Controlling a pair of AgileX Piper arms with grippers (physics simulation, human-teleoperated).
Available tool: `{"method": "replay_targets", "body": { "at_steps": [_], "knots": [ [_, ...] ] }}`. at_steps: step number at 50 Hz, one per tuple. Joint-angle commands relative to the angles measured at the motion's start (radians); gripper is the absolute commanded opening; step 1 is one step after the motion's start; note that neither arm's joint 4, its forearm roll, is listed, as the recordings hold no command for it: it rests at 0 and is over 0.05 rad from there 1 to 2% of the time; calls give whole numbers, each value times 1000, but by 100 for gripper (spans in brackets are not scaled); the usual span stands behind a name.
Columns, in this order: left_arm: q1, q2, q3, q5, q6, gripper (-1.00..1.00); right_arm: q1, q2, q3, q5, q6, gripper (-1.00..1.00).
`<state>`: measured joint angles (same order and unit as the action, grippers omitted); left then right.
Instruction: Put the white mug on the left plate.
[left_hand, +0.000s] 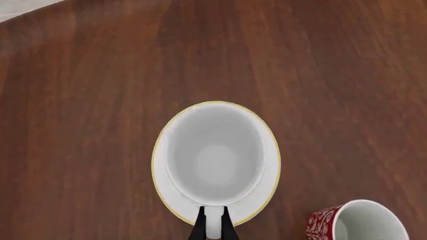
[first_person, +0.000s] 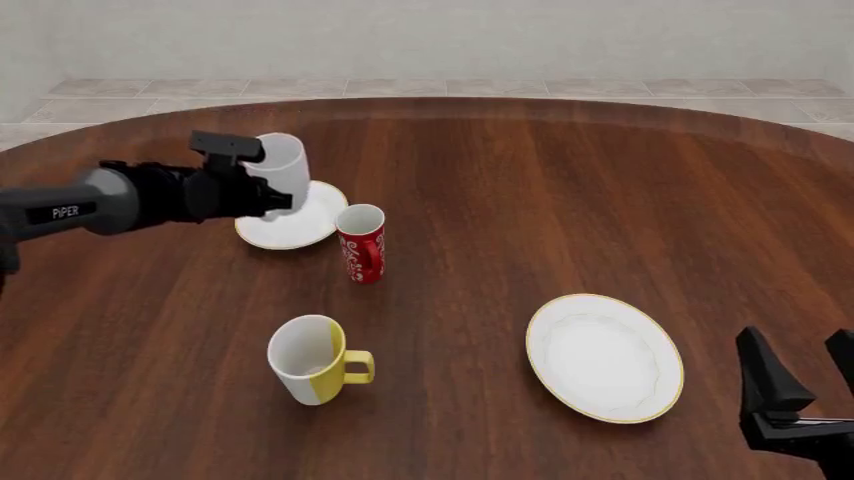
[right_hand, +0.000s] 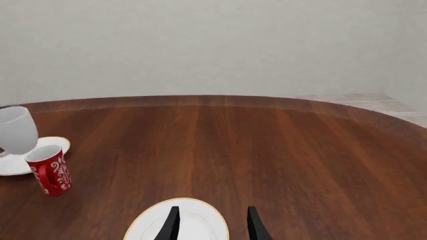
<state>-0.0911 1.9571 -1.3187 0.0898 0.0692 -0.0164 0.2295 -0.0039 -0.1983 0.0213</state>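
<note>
1. Holding the tall plain white ceramic mug (first_person: 283, 172) by its handle, the left gripper (left_hand: 213, 223) had its black fingers pinched on the white loop, one each side.
2. Mug sat directly over the small round white plate with thin yellow rim (first_person: 302, 228). In the left wrist view its mouth faced the camera, centred inside the rim.
3. Front view showed the mug tilted and above the plate. Contact with the plate couldn't be confirmed.
4. Key relation: plate straight below the mug, so judged move was a short lowering, then release. Left arm was much nearer.
5. Red patterned mug (first_person: 360, 243) stood just beside the plate, a bump risk.
6. Right gripper (right_hand: 210, 222) was spread, holding nothing, hovering to the right of the larger yellow-rimmed white plate (first_person: 605, 357), well apart.
</note>
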Motion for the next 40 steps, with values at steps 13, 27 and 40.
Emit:
{"method": "replay_targets", "body": {
  "at_steps": [13, 27, 40],
  "knots": [
    [-24, 40, -31, 18, 26, -100, -1, -6, 0, 2, 2, 100],
    [-16, 55, -47, 24, 32, -100, 0, 5, 1, -8, 5, 100],
    [-7, 77, -52, 16, 26, -100, 2, 22, -4, -17, 3, 100]
  ]
}}
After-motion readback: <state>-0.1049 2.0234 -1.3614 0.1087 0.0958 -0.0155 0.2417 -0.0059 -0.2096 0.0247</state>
